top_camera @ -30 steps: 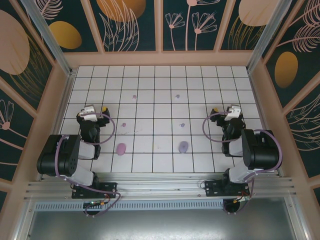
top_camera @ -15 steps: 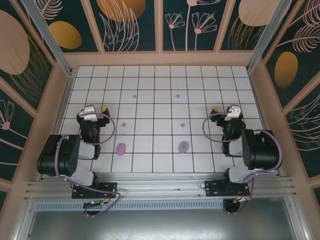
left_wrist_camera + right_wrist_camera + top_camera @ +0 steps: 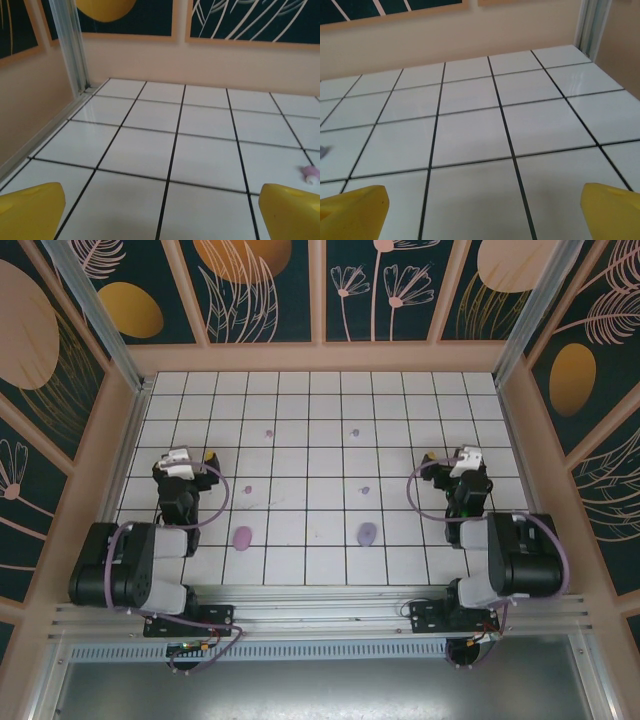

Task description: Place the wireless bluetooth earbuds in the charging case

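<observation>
Top external view has four tiny rounded earbuds loose on the white tiled table (image 3: pixel 310 400), spaced out in a rough square around mid-frame. The far pink bud (image 3: pixel 268 434) and far lavender bud (image 3: pixel 355 432) lie just above centre, pink to the left and lavender to the right. The near pink bud (image 3: pixel 248 490) and near lavender bud (image 3: pixel 364 490) lie just below centre in the same order. Each is much smaller than a tile and well apart from the others.

Lower in the frame sit two larger ovals. The pink case (image 3: pixel 242 536) is below the near pink bud, and the lavender case (image 3: pixel 367 533) is below the near lavender bud. Each case is near its bud but not touching it. At this size I cannot tell whether the lids are up or down.

The left gripper (image 3: pixel 187 454) is at centre left of the frame and the right gripper (image 3: pixel 452 455) at centre right. Both are outside the square of buds and well clear of the cases.

Left wrist view puts the yellow fingertips (image 3: pixel 30 210) in the two bottom corners, spread wide with bare tile between them and nothing gripped. The far pink bud (image 3: pixel 311 172) lies on a tile at the right edge, just above the right fingertip and apart from it.

Right wrist view is alike. Its yellow fingertips (image 3: pixel 612 210) stand wide apart in the bottom corners, with nothing held or touched and plain tiles between them.
</observation>
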Controlling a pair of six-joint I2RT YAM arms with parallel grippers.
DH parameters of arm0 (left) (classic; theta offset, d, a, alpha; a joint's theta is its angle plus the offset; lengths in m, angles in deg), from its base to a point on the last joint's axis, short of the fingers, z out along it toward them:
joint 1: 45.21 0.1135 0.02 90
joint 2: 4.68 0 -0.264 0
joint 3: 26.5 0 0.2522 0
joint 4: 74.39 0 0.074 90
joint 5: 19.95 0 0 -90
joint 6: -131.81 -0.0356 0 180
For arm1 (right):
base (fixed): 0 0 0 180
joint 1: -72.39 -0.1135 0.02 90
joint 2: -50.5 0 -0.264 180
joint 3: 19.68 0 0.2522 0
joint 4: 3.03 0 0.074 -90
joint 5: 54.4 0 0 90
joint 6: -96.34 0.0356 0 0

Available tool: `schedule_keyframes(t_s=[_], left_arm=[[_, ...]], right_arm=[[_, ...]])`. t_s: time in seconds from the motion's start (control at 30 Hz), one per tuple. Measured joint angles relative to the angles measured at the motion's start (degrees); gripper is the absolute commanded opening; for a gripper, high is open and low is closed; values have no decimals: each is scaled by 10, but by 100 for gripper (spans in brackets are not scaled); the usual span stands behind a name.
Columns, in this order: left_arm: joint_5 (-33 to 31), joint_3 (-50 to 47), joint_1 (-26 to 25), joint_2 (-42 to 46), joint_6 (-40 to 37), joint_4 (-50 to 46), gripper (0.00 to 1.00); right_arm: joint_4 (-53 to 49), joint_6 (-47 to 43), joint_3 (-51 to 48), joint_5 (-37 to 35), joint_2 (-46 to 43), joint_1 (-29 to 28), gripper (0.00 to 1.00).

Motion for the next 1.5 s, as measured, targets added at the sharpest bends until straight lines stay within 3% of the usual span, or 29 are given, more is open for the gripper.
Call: schedule_keyframes(t_s=[0.2,0.3,0.5,0.63,0.73,1.0,1.5], left_arm=[[4,92,0,98,15,-160,93],[16,147,0,133,39,-264,88],[80,180,-3,206,107,-427,72],[126,180,-29,224,132,-519,68],[143,179,-76,216,141,-586,69],[156,156,-190,212,164,-662,74],[186,156,-226,190,163,-663,69]], right_arm=[[-202,85,113,-7,-117,-12,84],[-330,135,163,-32,-146,-48,82],[-556,222,212,-64,-153,-191,72],[-678,281,214,-64,-153,-283,62],[-741,332,215,-62,-153,-352,60],[-847,454,257,-81,-111,-485,69],[-893,500,271,-75,-17,-509,65]])
